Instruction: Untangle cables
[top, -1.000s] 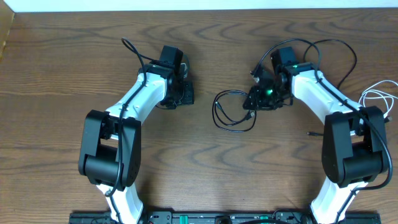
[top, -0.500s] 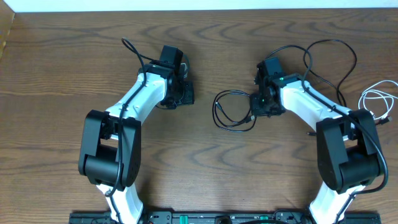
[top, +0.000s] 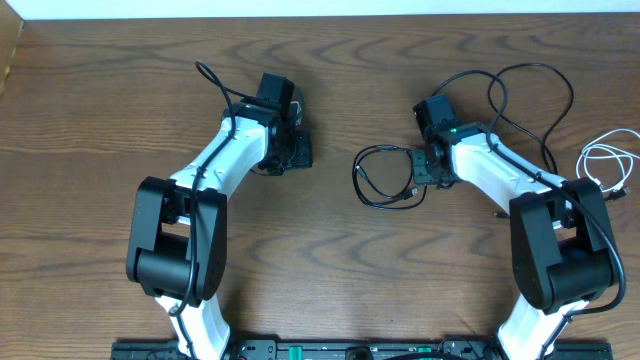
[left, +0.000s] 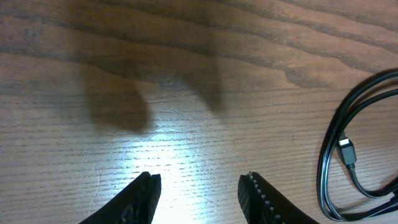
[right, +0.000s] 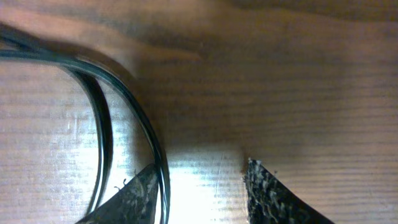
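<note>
A black cable (top: 383, 205) lies in a loose loop on the wood table between the two arms. My right gripper (top: 418, 180) sits at the loop's right edge. In the right wrist view this gripper (right: 199, 171) is open over bare wood, and a strand of the black cable (right: 148, 134) runs along the inner edge of its left finger. My left gripper (top: 303, 152) rests to the left of the loop. It is open and empty (left: 199, 180), with the loop (left: 328, 155) and its plug (left: 347, 151) off to its right. A white cable (top: 600, 155) lies at the far right.
A long black cord (top: 555, 100) arcs over the table behind the right arm, and a small plug end (top: 497, 213) lies beside that arm's forearm. The table's far edge meets a white wall (top: 320, 6).
The right gripper has swung in beside the black loop, and the loop has slid a little to the right. The left arm has not moved.
</note>
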